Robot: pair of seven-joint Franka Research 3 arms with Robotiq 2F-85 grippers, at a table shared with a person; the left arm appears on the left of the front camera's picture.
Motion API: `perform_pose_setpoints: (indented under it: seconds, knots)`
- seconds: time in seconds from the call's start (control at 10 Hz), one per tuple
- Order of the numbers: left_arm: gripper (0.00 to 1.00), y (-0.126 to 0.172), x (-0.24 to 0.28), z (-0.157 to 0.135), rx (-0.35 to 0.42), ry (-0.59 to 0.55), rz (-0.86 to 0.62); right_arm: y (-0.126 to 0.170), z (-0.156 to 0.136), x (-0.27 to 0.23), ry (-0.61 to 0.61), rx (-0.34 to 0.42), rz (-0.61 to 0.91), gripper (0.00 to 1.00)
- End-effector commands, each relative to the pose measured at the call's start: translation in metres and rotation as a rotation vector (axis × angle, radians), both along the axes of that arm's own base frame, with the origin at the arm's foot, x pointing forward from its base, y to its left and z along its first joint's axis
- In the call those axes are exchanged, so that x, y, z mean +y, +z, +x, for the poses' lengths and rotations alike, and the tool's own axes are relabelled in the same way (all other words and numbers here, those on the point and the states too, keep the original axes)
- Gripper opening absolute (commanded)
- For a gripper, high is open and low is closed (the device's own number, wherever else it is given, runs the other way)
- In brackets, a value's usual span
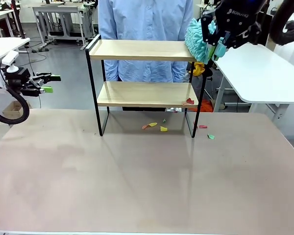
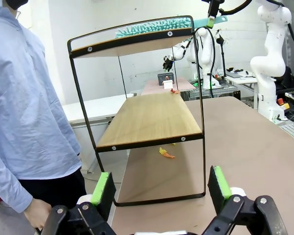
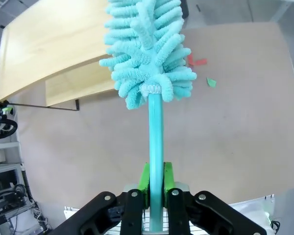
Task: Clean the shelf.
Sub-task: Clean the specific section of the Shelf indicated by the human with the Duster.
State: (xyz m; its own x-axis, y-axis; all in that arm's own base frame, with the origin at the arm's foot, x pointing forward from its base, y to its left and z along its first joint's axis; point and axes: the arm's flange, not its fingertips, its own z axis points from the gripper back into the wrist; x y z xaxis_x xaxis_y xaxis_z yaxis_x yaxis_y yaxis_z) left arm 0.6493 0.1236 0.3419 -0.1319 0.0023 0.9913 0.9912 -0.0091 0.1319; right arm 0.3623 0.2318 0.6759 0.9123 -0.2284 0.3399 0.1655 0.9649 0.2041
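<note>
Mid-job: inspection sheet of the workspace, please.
Surface: brown table top, scraps near the shelf.
Job's things: two-tier shelf, light wooden boards in black metal frame, upright; fluffy teal duster at top board's right end; red scrap on lower board.
Clutter: coloured paper scraps under and right of the shelf.
Grippers: left gripper open, empty; right gripper shut on the duster's handle.
Cables: black cable looped below left arm.
Surroundings: person in light blue shirt behind shelf; white tables beside.
</note>
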Motion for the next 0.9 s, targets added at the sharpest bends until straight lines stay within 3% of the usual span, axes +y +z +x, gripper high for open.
perform_pose_setpoints:
  seconds: [0.0,0.2,0.4,0.6,0.8]
  knots:
    - [1.00,0.002,0.000,-0.002,-0.007,-0.006,0.007,0.004,-0.004,0.001,0.007,-0.008,0.004,0.13]
    - [1.00,0.002,0.000,-0.002,-0.007,-0.006,0.007,0.023,-0.019,-0.007,0.199,-0.139,0.150,0.13]
    - [1.00,0.002,0.000,-0.002,-0.007,-0.006,0.007,0.028,-0.027,-0.005,0.452,-0.177,0.257,0.13]
    - [1.00,0.002,0.000,-0.002,-0.007,-0.006,0.007,0.026,-0.037,0.002,0.738,-0.150,0.317,0.13]
    - [1.00,0.002,0.000,-0.002,-0.007,-0.006,0.007,0.015,-0.050,0.008,1.050,-0.001,0.247,0.13]
